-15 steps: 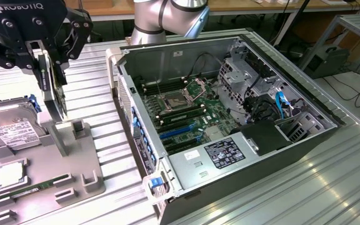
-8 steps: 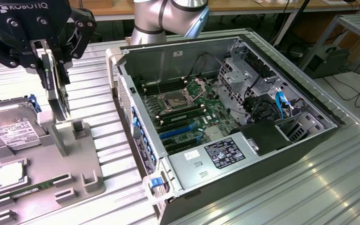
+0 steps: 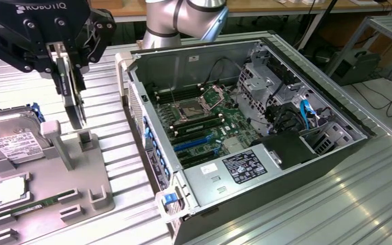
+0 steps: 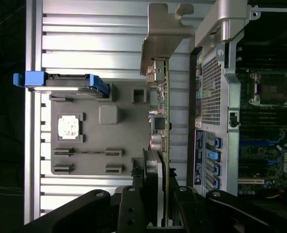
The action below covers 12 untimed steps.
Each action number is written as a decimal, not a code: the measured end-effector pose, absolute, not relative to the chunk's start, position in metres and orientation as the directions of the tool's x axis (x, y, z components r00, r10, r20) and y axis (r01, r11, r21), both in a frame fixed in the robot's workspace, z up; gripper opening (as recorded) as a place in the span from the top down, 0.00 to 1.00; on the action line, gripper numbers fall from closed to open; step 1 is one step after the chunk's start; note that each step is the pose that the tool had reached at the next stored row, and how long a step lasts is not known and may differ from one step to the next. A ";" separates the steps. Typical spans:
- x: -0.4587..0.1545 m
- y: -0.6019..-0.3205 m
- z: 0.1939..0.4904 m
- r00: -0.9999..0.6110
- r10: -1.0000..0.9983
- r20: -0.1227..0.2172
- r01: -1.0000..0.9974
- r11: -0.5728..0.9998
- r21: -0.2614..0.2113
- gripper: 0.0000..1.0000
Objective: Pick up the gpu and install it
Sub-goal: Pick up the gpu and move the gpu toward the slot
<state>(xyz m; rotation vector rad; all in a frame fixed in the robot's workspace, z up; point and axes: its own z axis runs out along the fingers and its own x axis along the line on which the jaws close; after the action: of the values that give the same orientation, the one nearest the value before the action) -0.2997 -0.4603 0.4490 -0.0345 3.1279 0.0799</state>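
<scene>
Now the end effector (image 3: 67, 68) holds the gpu (image 3: 76, 108) above the slatted table (image 3: 332, 209).

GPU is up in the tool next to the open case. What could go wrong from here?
1. The tool grips the gpu by one end, so the long hanging card could swing or slip.
2. Its lower end hangs clear of the upright post of the grey fixture but might catch it on a low sideways move.
3. The case wall stands between card and motherboard slots; the metal bracket could strike it.
</scene>
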 end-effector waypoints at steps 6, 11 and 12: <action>-0.292 -0.460 0.449 -1.000 -0.022 -0.013 -0.022 0.998 0.051 0.72; -0.285 -0.460 0.449 -1.000 -0.022 -0.013 -0.022 0.998 0.051 0.72; -0.284 -0.460 0.449 -1.000 -0.022 -0.013 -0.022 0.998 0.051 0.72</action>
<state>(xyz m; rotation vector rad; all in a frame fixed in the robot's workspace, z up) -0.2838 -0.4603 0.4490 -0.0345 3.1279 0.0799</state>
